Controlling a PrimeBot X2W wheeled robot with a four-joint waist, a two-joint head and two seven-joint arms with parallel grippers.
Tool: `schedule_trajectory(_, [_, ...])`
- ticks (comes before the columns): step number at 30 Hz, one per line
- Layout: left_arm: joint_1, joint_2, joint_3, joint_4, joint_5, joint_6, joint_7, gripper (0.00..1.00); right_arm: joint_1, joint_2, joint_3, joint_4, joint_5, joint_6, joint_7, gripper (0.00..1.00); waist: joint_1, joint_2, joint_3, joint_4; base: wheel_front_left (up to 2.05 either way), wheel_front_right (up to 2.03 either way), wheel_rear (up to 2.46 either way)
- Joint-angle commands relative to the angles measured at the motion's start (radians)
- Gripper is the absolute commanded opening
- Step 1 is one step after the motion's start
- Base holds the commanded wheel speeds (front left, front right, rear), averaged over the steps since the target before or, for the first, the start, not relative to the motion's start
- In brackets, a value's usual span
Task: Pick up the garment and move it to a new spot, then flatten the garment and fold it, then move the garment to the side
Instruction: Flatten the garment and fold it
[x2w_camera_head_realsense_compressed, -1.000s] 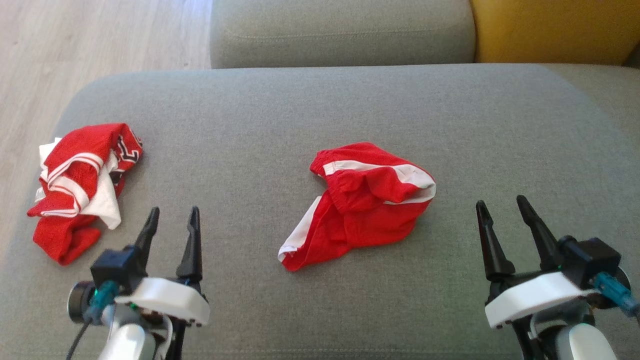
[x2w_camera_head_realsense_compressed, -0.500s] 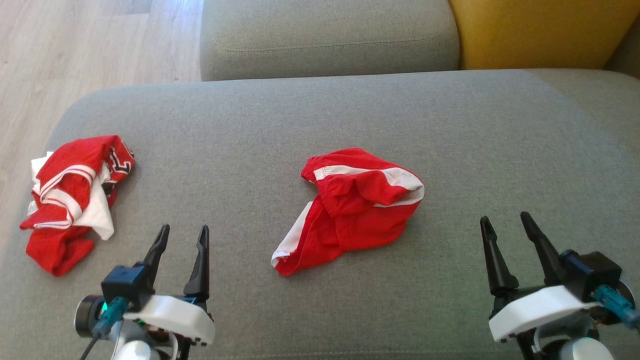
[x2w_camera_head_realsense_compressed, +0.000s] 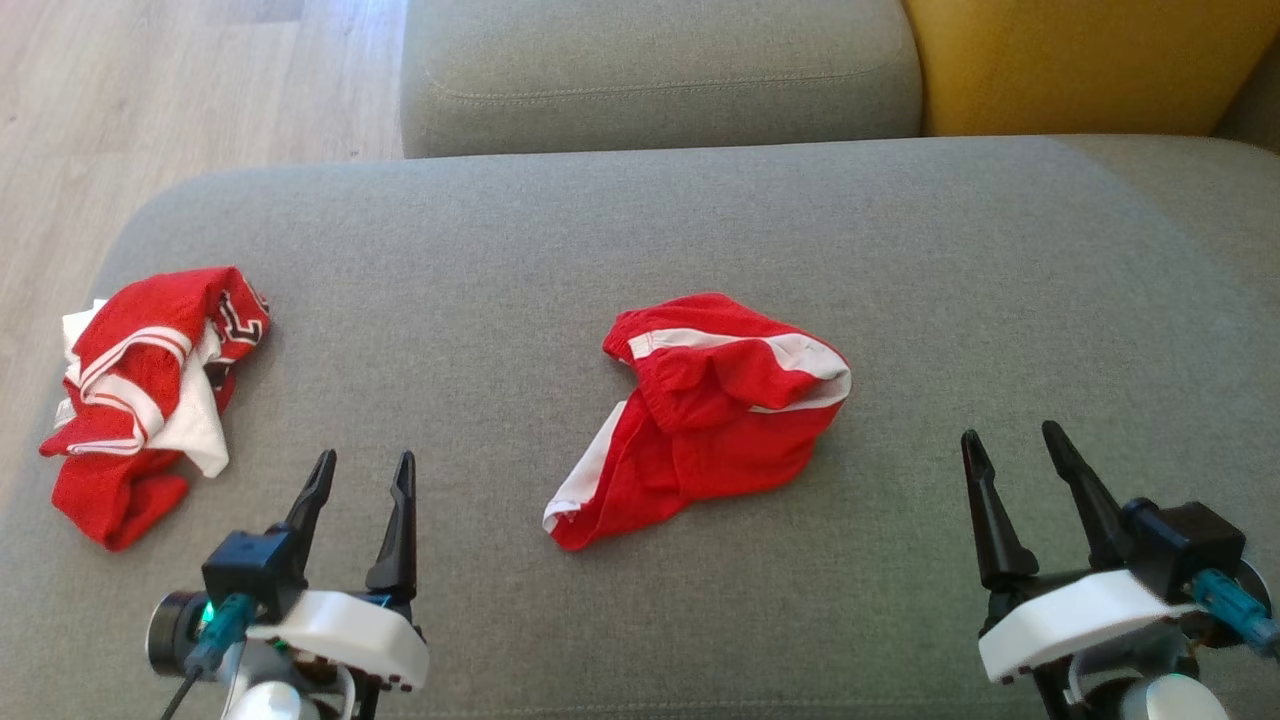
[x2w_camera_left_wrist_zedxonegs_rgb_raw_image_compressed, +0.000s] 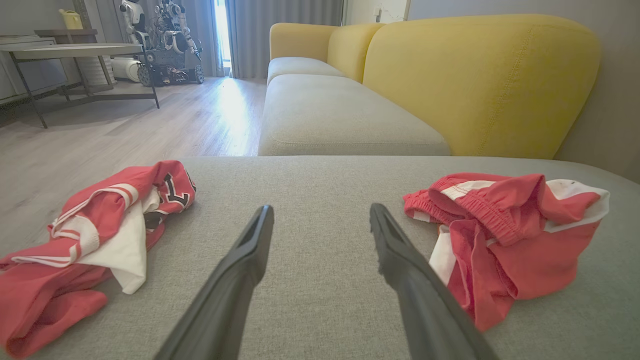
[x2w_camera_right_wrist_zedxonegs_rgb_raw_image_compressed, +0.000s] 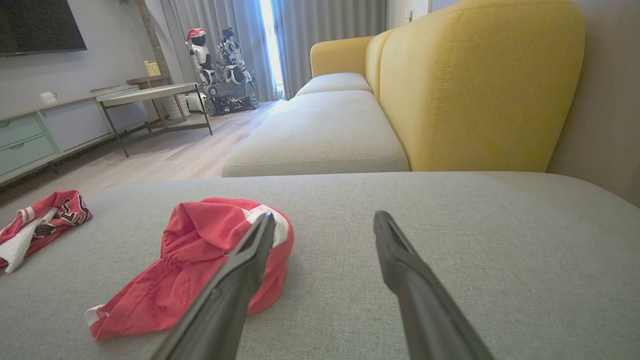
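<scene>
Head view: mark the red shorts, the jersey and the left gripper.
red shorts (x2w_camera_head_realsense_compressed: 720, 420), head view, on the red fabric at its middle.
jersey (x2w_camera_head_realsense_compressed: 150, 305), head view, on the upper red fold.
left gripper (x2w_camera_head_realsense_compressed: 365, 460), head view, midway between its two fingertips.
</scene>
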Motion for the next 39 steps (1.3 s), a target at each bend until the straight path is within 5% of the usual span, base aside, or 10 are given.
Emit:
schedule_trajectory(1, [-0.05,0.024,0.029,-0.034,-0.003,0.005,-0.009,1.0,-0.036,-0.005,0.02,-0.038,0.004,-0.001,-0.006,1.0,0.0,0.0,0.001,0.0,0.0,0.0,0.0])
schedule_trajectory(13, [-0.079,0.021,0.012,-0.033,-0.005,0.0,-0.006,1.0,-0.04,-0.005,0.016,-0.041,0.009,-0.001,-0.007,1.0,0.0,0.0,0.01,0.004,0.0,0.0,0.0])
schedule_trajectory(22, [-0.341,-0.04,-0.048,0.028,-0.052,-0.101,0.107,1.0,-0.104,-0.005,0.042,-0.063,-0.002,-0.001,-0.004,1.0,0.0,0.0,0.119,-0.037,0.0,0.0,0.0])
schedule_trajectory(30, [-0.547,-0.113,-0.082,0.244,-0.158,-0.199,0.258,1.0,-0.145,-0.005,0.053,-0.043,0.019,-0.001,-0.027,1.0,0.0,0.0,0.199,-0.12,0.0,0.0,0.0])
schedule_trajectory(39, [-0.621,-0.14,-0.113,0.431,-0.267,-0.239,0.407,1.0,-0.156,-0.005,0.048,-0.005,0.049,-0.001,-0.067,1.0,0.0,0.0,0.234,-0.165,0.0,0.0,0.0])
